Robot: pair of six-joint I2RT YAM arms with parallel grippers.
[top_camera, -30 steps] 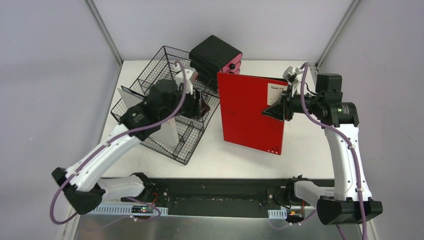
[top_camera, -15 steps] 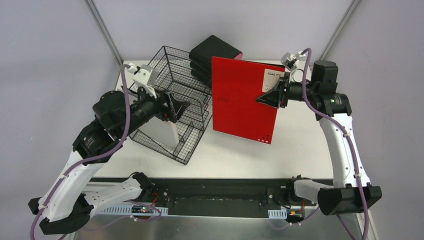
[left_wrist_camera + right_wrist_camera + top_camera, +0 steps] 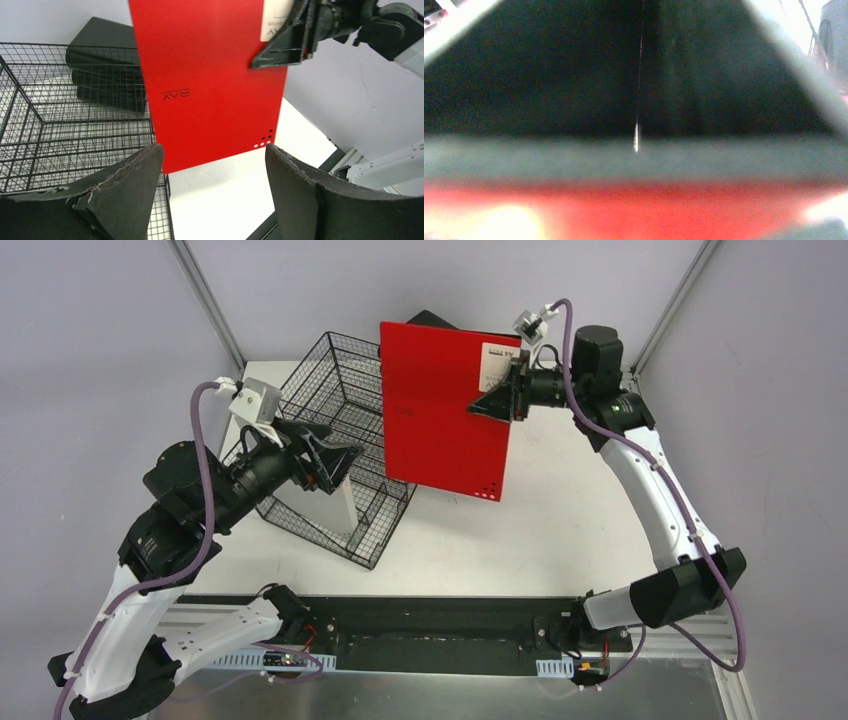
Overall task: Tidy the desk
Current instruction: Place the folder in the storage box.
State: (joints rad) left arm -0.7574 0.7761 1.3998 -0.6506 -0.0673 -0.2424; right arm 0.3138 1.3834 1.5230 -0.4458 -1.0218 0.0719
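Observation:
A large red notebook [image 3: 440,410] with a white label hangs upright in the air over the back of the white desk [image 3: 560,530]. My right gripper [image 3: 485,403] is shut on its upper right edge. The right wrist view is a blur of dark finger and red cover [image 3: 634,210]. My left gripper [image 3: 345,448] hovers above the black wire basket [image 3: 330,370], open and holding nothing. In the left wrist view the notebook [image 3: 210,85] fills the space ahead of my left gripper [image 3: 214,155], with my right gripper [image 3: 282,50] clamped at its top corner.
A white sheet [image 3: 335,505] leans inside the wire basket [image 3: 65,125]. A stack of black boxes [image 3: 105,65] stands behind the basket, mostly hidden by the notebook in the top view. Bare desk [image 3: 225,200] lies below the notebook and to the right.
My right arm has carried the notebook up and leftward, toward the basket. My left gripper has pulled out of the basket to the left and opened wider.

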